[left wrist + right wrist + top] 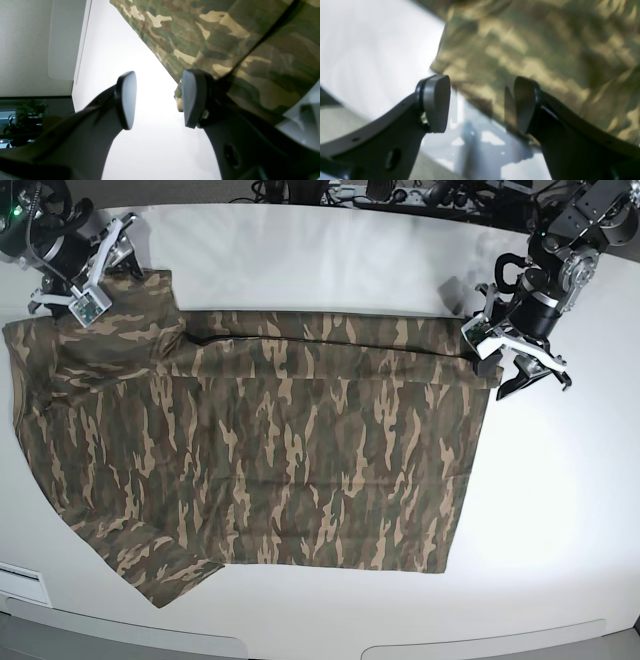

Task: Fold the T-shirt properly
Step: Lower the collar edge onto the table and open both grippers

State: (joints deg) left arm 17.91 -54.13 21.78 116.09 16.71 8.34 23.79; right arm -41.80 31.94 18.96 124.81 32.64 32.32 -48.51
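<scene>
The camouflage T-shirt lies spread flat on the white table, with a strip along its far edge folded over. My left gripper is at the shirt's far right corner. In the left wrist view it is open and nothing sits between the pads. One finger hangs above the shirt's edge. My right gripper is at the far left by the sleeve. In the right wrist view it is open and empty, with the blurred shirt just beyond.
Cables and equipment lie along the table's far edge. The table's front edge runs below the shirt's hem. Bare white table surface lies to the right of the shirt.
</scene>
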